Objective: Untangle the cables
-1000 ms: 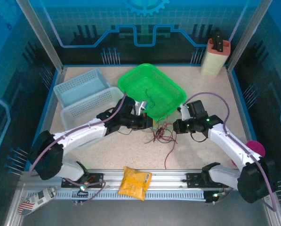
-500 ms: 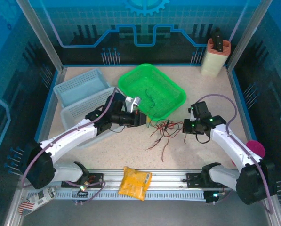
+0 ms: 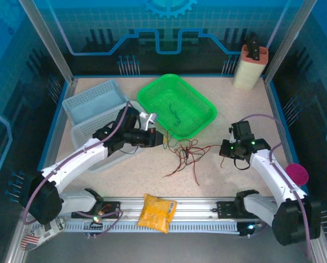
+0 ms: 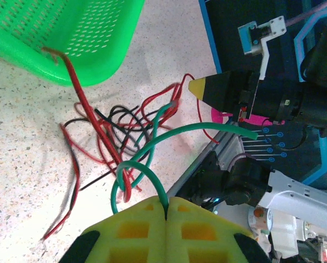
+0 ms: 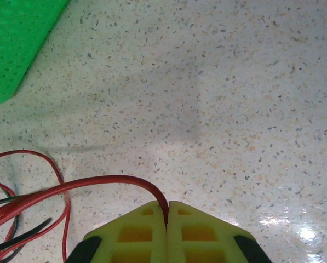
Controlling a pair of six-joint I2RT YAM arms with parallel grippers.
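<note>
The speckled table (image 3: 229, 104) carried the green basket (image 3: 193, 98) at its middle back, with one dark wire (image 3: 174, 116) lying inside it. The cables (image 3: 185, 154) lay as a loose red, black and green tangle on the table just in front of that basket, between the two arms.

The left gripper (image 3: 162, 139) sat at the tangle's left end, close to the basket's near corner. In the left wrist view its yellow fingers (image 4: 136, 224) were pressed fully together, pinching a green cable (image 4: 207, 127) that looped once at the tips and arched away over the red and black strands.

The right gripper (image 3: 223, 149) sat at the tangle's right end. Its yellow fingers (image 5: 136, 230) were likewise closed tight, nipping a red cable (image 5: 108, 179) that curved off to the left across bare table.

A second earlier the two grippers had been much nearer each other, with the wires bunched in a small clump between them. Since then the left had drawn back to the left and the right had pulled away to the right, both clamped throughout, and the tangle had been stretched wider and thinner, with single strands showing apart.
</note>
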